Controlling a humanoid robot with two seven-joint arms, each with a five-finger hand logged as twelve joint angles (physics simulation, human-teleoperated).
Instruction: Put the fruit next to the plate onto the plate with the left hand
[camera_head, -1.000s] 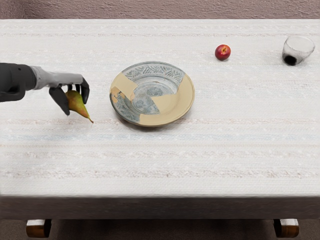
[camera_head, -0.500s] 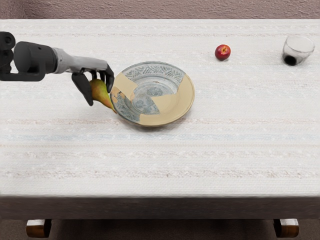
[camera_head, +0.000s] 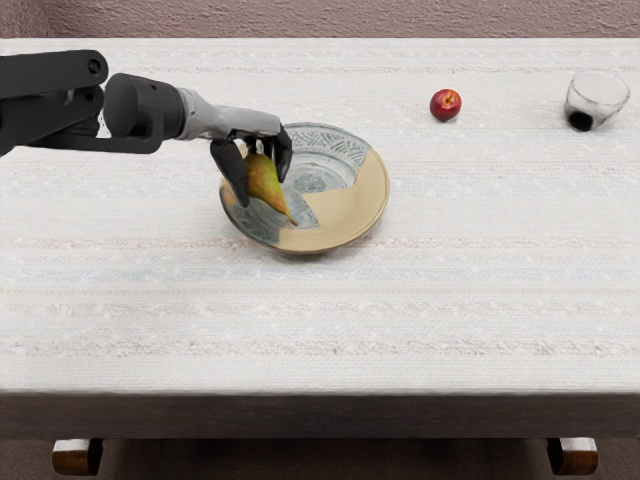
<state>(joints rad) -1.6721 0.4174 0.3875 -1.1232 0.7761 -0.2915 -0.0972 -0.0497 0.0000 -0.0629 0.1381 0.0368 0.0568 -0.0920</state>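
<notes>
A yellow-green pear (camera_head: 266, 182) hangs in my left hand (camera_head: 255, 160), whose dark fingers are shut around it. Hand and pear are over the left part of the plate (camera_head: 360, 195), a tan and grey patterned dish in the middle of the table. The pear's pointed end slants down to the right toward the plate's inside; whether it touches the plate I cannot tell. My left arm reaches in from the left edge. The right arm does not show.
A small red apple (camera_head: 446, 104) lies at the back right of the table. A clear glass bowl (camera_head: 595, 100) with a dark item inside stands near the far right edge. The table's front edge runs along the bottom.
My left hand has carried the pear to the right, from beside the plate's left rim to over the plate's left part. The arm has stretched further in.
</notes>
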